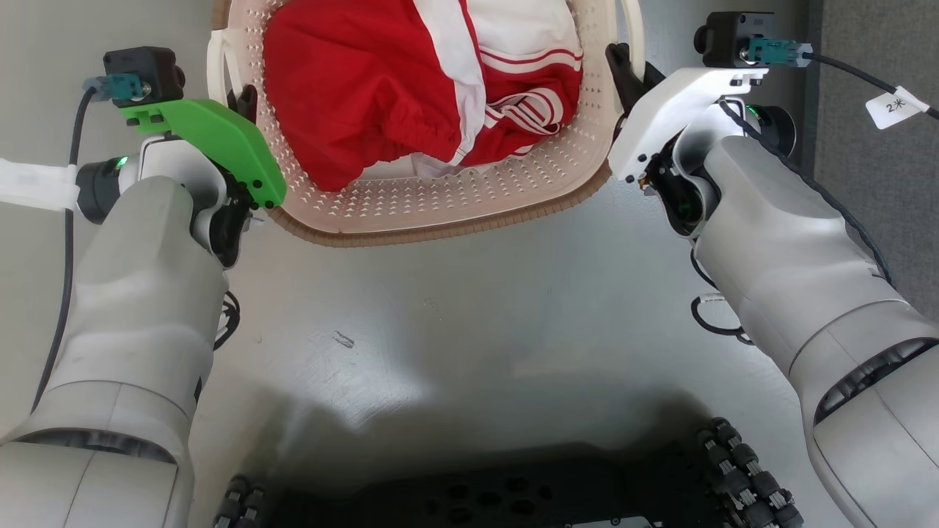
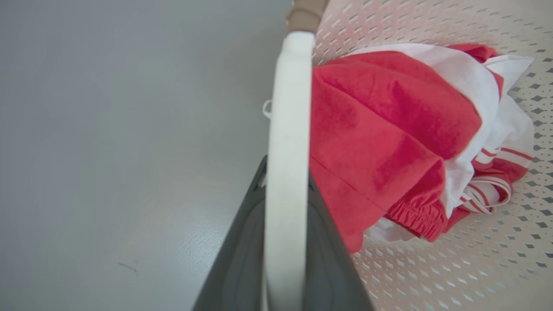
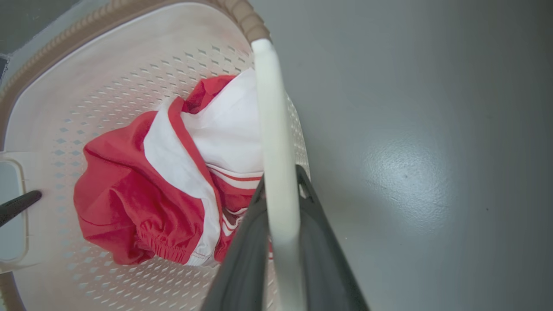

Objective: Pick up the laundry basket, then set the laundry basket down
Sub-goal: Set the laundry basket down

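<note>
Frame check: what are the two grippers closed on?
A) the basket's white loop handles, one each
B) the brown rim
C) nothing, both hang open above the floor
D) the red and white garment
A: in the left wrist view one white loop handle of the laundry basket runs between the dark fingers of the left gripper. In the right wrist view the other handle sits the same way in the right gripper.

Ahead of my black wheeled base (image 1: pixel 477 502) I see the cream-white perforated plastic laundry basket (image 1: pixel 440 202), with a crumpled red-and-white cloth garment (image 1: pixel 367 88) lying inside it. My left gripper (image 1: pixel 246 101) grips the white loop handle (image 1: pixel 214 66) on its left side, my right gripper (image 1: pixel 620 60) the handle on its right.
</note>
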Tool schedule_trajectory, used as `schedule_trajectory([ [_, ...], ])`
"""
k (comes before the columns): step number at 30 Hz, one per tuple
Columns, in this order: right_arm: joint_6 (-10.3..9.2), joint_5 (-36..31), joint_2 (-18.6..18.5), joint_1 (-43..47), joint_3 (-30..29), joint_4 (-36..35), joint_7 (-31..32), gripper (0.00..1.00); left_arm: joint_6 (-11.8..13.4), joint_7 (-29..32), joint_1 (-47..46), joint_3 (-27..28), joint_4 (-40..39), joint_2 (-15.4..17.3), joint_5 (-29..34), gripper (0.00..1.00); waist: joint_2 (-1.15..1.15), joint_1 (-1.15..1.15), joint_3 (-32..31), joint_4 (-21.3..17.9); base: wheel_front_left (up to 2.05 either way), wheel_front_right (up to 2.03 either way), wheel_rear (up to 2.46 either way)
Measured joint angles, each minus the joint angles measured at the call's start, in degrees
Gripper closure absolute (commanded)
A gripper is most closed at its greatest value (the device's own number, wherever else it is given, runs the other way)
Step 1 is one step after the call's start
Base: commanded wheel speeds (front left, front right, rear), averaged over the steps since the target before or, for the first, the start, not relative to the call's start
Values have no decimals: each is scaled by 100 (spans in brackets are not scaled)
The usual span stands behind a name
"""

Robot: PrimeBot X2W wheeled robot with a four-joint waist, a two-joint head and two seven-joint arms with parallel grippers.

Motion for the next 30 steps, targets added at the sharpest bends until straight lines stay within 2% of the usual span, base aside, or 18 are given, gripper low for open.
schedule_trajectory([
  [1,-1,11,0,0,-27,1,-3,39,0,-5,0,0,12,-11,-1,100,0,0,-5,4,0,0,0],
  [2,-1,20,-5,-4,-35,1,-14,5,0,-25,0,2,32,-13,-3,71,0,0,-10,8,0,0,0],
  [3,7,20,-24,-5,-35,-2,-15,0,-3,8,0,8,65,-16,-24,40,0,0,-15,13,0,0,0],
  [4,8,23,-45,-7,-45,-9,-16,0,-4,25,0,20,94,-13,-58,13,0,0,-21,18,0,0,0],
  [5,18,43,-83,-12,-60,-21,-23,0,-4,16,0,24,109,3,-60,13,0,0,-26,22,0,0,0],
  [6,58,59,-121,-15,-62,-27,-24,0,-4,19,1,24,129,15,-60,0,0,0,-31,27,0,0,0],
  [15,200,130,-230,-27,-23,-147,-99,0,-8,-103,2,16,170,59,-60,0,0,0,-100,66,0,0,0],
  [30,249,146,-238,64,79,-67,-176,0,-52,-421,41,-21,258,62,-62,0,0,0,-575,92,0,0,0],
])
